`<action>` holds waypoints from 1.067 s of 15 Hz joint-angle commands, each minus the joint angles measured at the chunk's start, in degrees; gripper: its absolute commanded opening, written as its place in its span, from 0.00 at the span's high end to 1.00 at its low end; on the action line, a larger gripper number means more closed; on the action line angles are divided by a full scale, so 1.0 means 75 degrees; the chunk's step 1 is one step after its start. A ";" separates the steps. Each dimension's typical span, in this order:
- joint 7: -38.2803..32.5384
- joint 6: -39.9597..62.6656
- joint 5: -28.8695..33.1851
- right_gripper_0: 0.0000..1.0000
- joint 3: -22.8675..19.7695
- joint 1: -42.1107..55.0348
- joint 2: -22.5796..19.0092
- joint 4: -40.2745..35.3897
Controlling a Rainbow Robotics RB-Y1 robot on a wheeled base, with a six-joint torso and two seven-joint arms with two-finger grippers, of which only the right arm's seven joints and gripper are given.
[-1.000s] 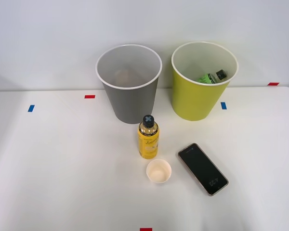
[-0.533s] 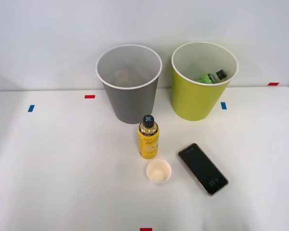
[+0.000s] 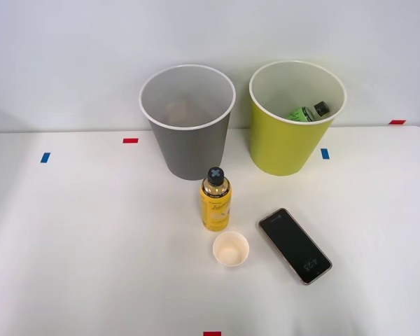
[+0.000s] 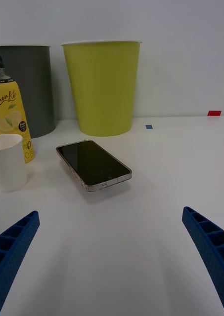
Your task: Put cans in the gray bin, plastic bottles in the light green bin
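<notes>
The gray bin (image 3: pixel 187 126) and the light green bin (image 3: pixel 294 122) stand side by side at the back of the white table. A green-labelled plastic bottle (image 3: pixel 308 111) lies inside the light green bin. A yellow-labelled plastic bottle (image 3: pixel 215 200) with a dark cross-marked cap stands upright in front of the gray bin. In the right wrist view my right gripper (image 4: pixel 112 266) is open low over the table, with nothing between its blue fingers (image 4: pixel 210 247); the yellow bottle (image 4: pixel 10 116), the gray bin (image 4: pixel 27 89) and the light green bin (image 4: pixel 103 86) lie ahead. No cans are in view.
A small cream paper cup (image 3: pixel 231 249) sits just in front of the yellow bottle. A dark smartphone (image 3: pixel 295 245) lies flat to the cup's right, directly ahead of my gripper in the wrist view (image 4: pixel 93 164). Red and blue tape marks dot the table (image 3: pixel 77 238).
</notes>
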 commanded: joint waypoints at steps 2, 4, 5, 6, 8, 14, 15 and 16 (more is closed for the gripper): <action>0.0000 0.0000 0.0000 0.00 0.0000 0.0000 0.0000 0.0000; 0.0000 0.0000 0.0000 0.00 0.0000 0.0000 0.0000 0.0000; 0.0000 0.0000 0.0000 0.00 0.0000 0.0000 0.0000 0.0000; 0.0000 0.0000 0.0000 0.00 0.0000 0.0000 0.0000 0.0000; 0.0000 0.0000 0.0000 0.00 0.0000 0.0000 0.0000 0.0000; 0.0000 0.0000 0.0000 0.00 0.0000 0.0000 0.0000 0.0000; 0.0000 0.0000 0.0000 0.00 0.0000 0.0000 0.0000 0.0000; 0.0000 0.0000 0.0000 0.00 0.0000 0.0000 0.0000 0.0000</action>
